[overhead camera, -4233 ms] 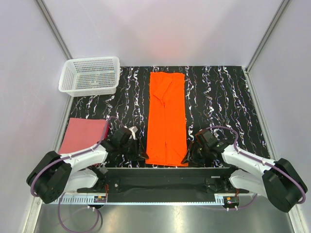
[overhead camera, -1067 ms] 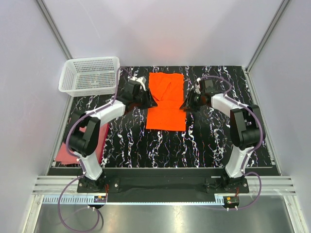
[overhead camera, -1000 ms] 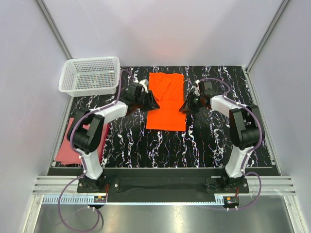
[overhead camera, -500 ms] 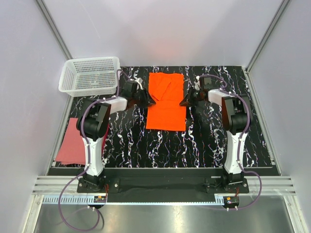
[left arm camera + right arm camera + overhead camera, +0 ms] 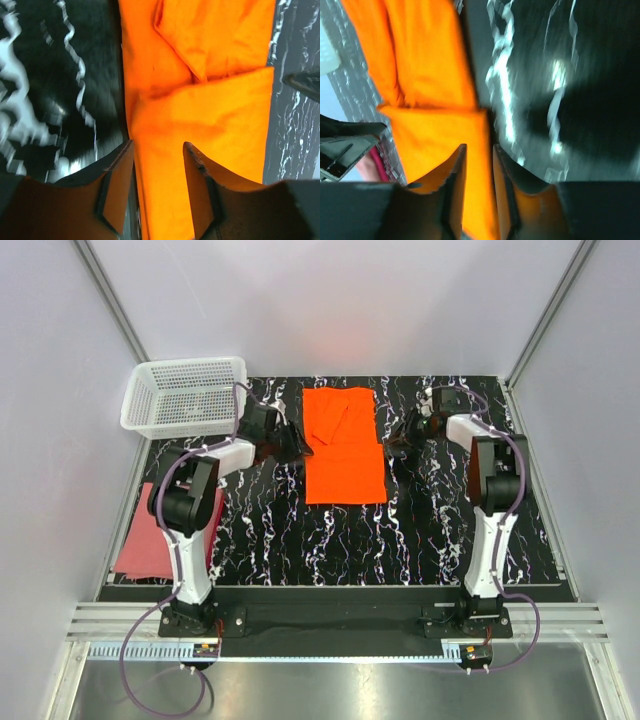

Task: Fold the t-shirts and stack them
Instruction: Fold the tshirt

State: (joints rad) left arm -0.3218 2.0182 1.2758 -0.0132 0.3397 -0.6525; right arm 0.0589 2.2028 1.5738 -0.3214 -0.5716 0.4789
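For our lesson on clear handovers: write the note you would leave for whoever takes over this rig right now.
Left gripper: fingers apart over the orange t-shirt's left edge, holding nothing.
Right gripper: fingers slightly apart at its right edge, apparently holding nothing.
Done: the orange t-shirt lies flat, folded over, far centre of the table; the pink t-shirt lies folded at the left edge.
Left: any further fold of the orange one, then stack the two.

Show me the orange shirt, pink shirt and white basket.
orange shirt (image 5: 345, 470): overhead view, middle of the cloth.
pink shirt (image 5: 135, 540): overhead view, its uncovered left part.
white basket (image 5: 180, 420): overhead view, near wall.
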